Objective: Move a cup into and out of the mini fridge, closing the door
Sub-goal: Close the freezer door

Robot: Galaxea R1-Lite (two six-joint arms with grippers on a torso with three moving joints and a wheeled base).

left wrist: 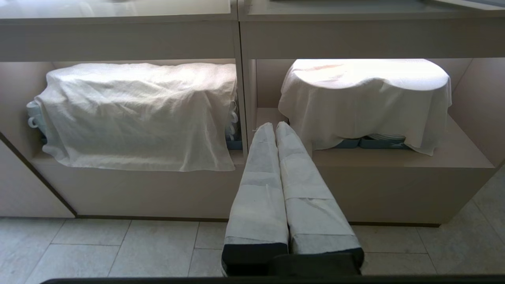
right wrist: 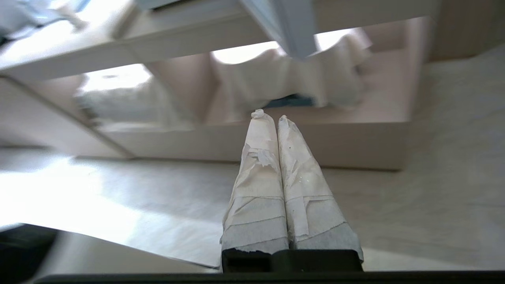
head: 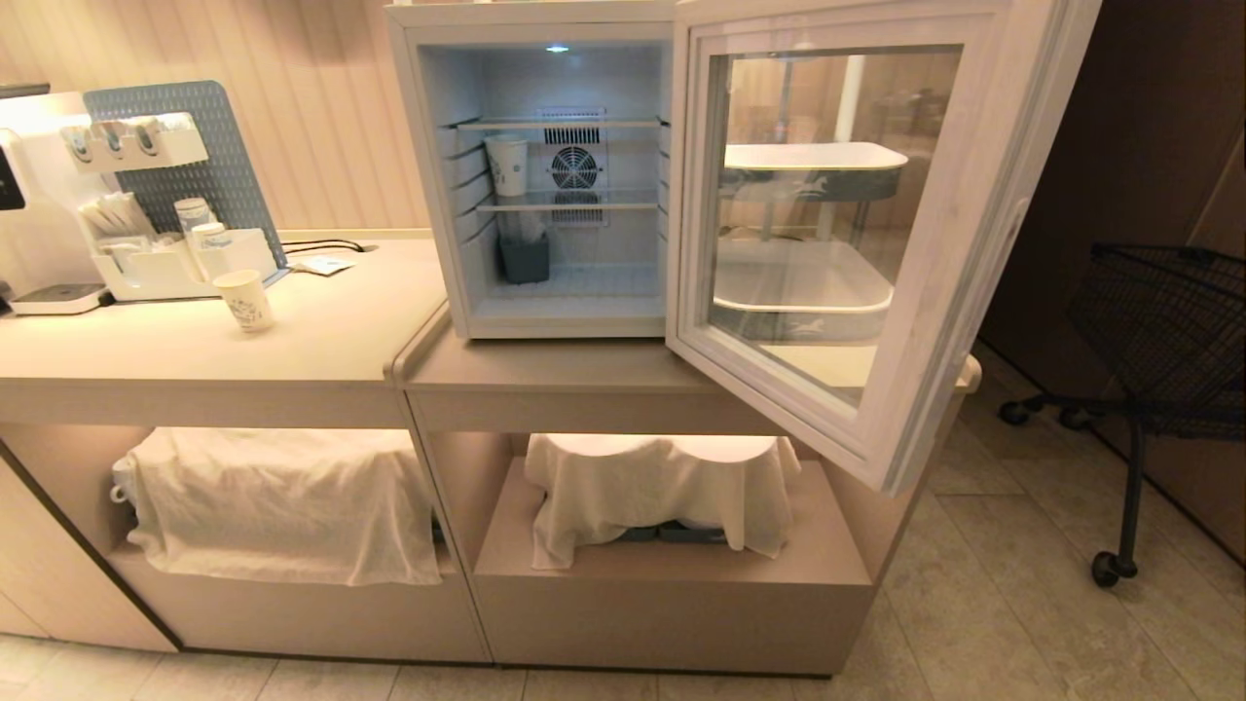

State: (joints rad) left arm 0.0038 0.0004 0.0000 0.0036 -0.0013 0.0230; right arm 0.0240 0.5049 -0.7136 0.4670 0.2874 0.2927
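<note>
The white mini fridge stands on the counter with its interior light on. Its glass door is swung wide open to the right, past the counter's edge. One white paper cup with blue print stands on the fridge's middle wire shelf. A similar cup stands on the counter to the left. Neither arm is in the head view. My left gripper is shut and empty, low in front of the under-counter shelves. My right gripper is shut and empty, low over the floor, with the door's lower corner above it.
A dark square tub sits on the fridge's floor. A white organiser with stacked cups stands at the counter's back left. Cloth-covered loads fill the lower shelves. A black wire cart stands on the floor at the right.
</note>
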